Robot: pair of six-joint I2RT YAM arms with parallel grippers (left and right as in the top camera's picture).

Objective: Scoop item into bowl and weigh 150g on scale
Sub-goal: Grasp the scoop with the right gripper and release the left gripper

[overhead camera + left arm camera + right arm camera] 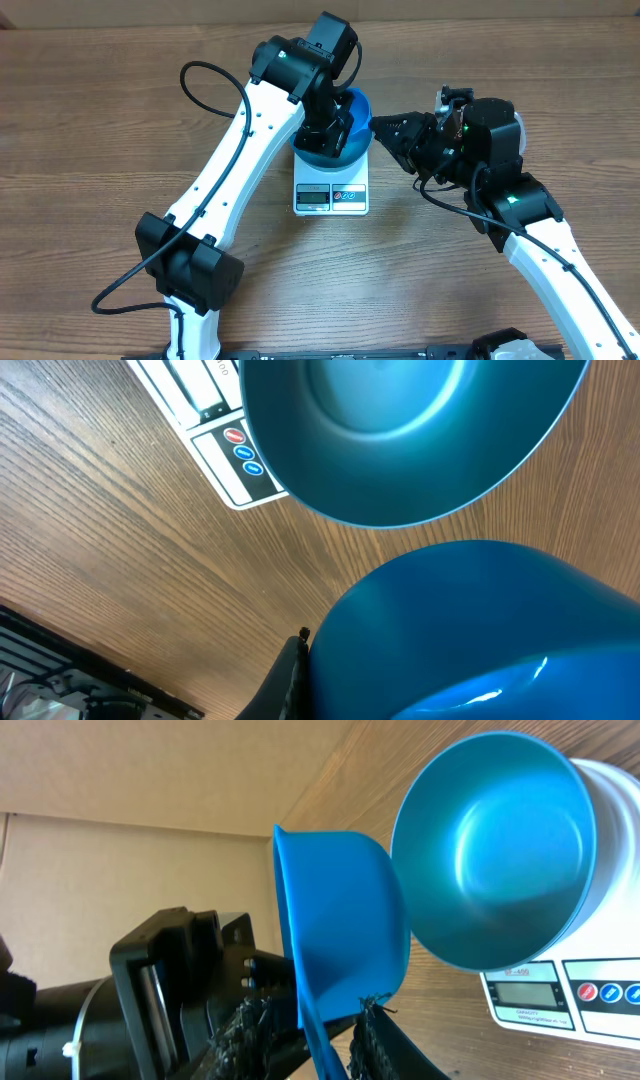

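The teal bowl (340,152) sits on the white scale (333,192), and its inside (420,430) (490,850) holds nothing. A small blue scoop (345,920) (480,630) hangs beside the bowl's right rim, mouth turned sideways. My right gripper (381,127) (315,1030) is partly open across the scoop's base where the handle starts. My left gripper (335,125) reaches over the bowl and is shut on the scoop's wall. Only one of its fingers (290,680) shows, pressed against the blue. The item is in view.
The scale's display and buttons (560,995) (240,455) face the table's front edge. The left arm's black wrist (170,980) sits close behind the scoop. Bare wood table (120,120) surrounds the scale, and a cardboard wall stands at the back.
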